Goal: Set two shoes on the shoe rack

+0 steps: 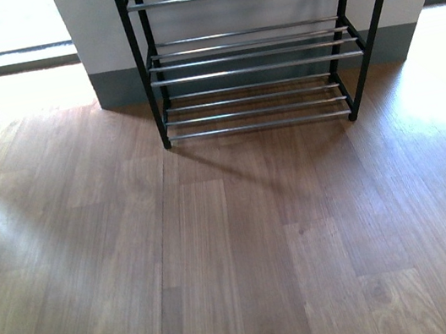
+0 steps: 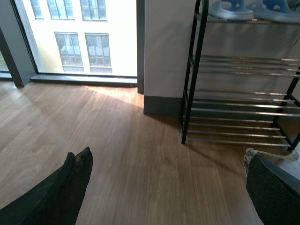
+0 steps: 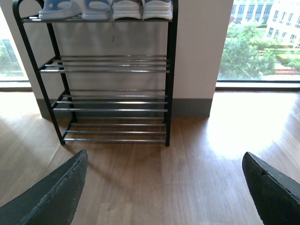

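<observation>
The shoe rack (image 1: 254, 68) stands against the wall straight ahead, its black frame and chrome bars filling the top centre of the front view. In the right wrist view its top shelf (image 3: 112, 70) carries a pair of pale blue slide sandals (image 3: 58, 8) and, beside them, a pair of grey sneakers (image 3: 126, 8) with white soles. The left wrist view shows the rack (image 2: 243, 111) and the sandals (image 2: 232, 10) at the frame's edge. My left gripper (image 2: 167, 157) and right gripper (image 3: 165, 157) both hang open over bare floor, short of the rack, holding nothing. Neither arm appears in the front view.
A pale pillar with a grey skirting board (image 1: 111, 87) backs the rack. Floor-length windows (image 2: 75, 42) flank it on both sides. Wooden floorboards (image 1: 238, 259) stretch from the rack's feet toward me, with a bright sun patch (image 3: 243, 126) to the right.
</observation>
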